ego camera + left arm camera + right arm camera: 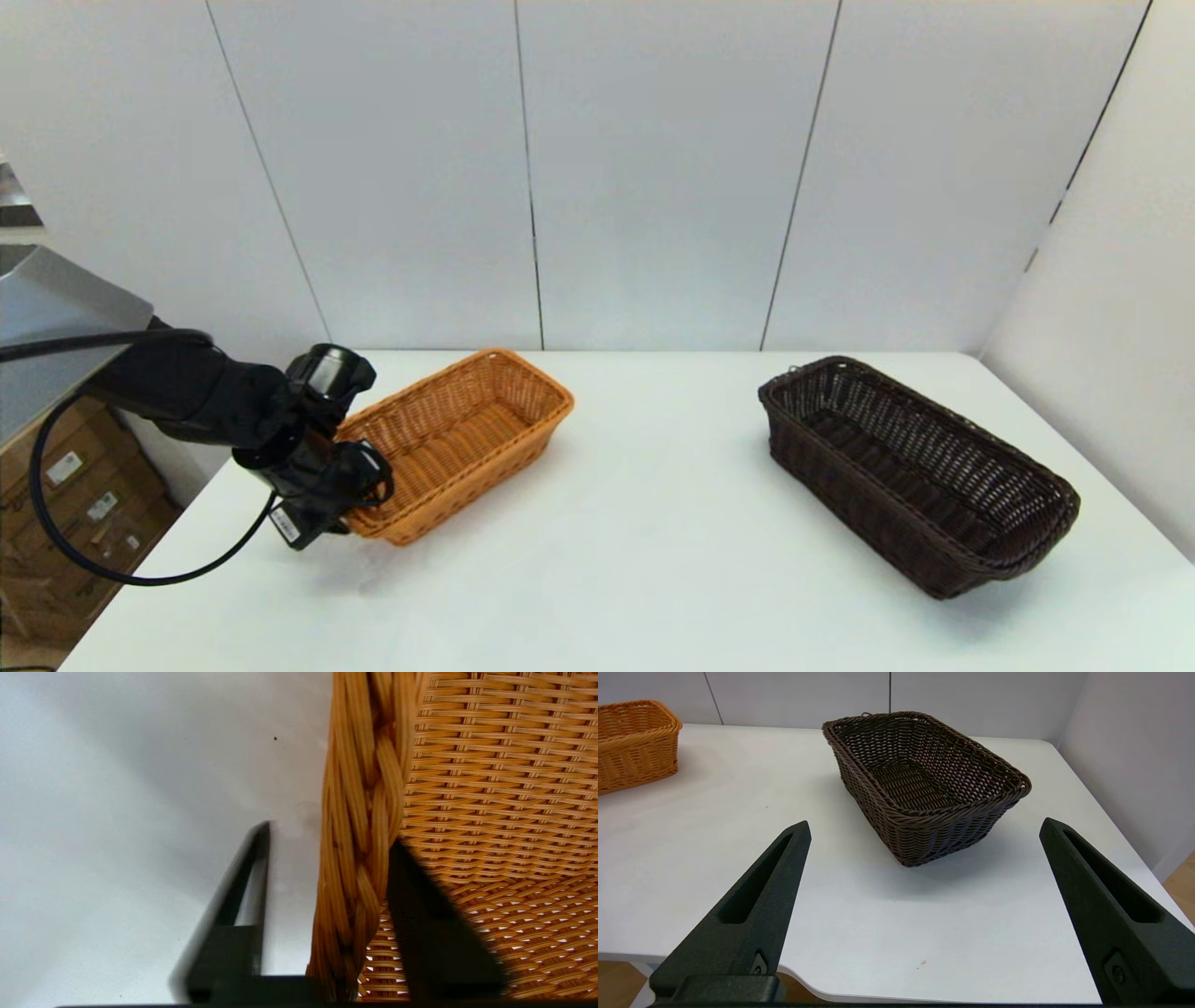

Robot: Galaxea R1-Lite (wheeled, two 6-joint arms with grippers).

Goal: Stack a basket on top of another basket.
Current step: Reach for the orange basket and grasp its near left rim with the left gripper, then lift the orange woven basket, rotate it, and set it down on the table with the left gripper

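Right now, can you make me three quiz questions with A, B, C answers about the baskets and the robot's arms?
1. Where does the dark brown basket sit?
A. On the table's right side
B. Inside the orange basket
C. On the floor

2. How many baskets are on the white table?
A. One
B. Two
C. Three

3. What is the left tool doing?
A. Hanging high above the table
B. Straddling the orange basket's rim, not closed on it
C. Holding the dark basket

Answers: 1 A, the head view shows it standing alone at right. 2 B, only the dark one and the orange-tan basket. 3 B, the left wrist view shows one finger outside the braided rim and one inside, with a gap.
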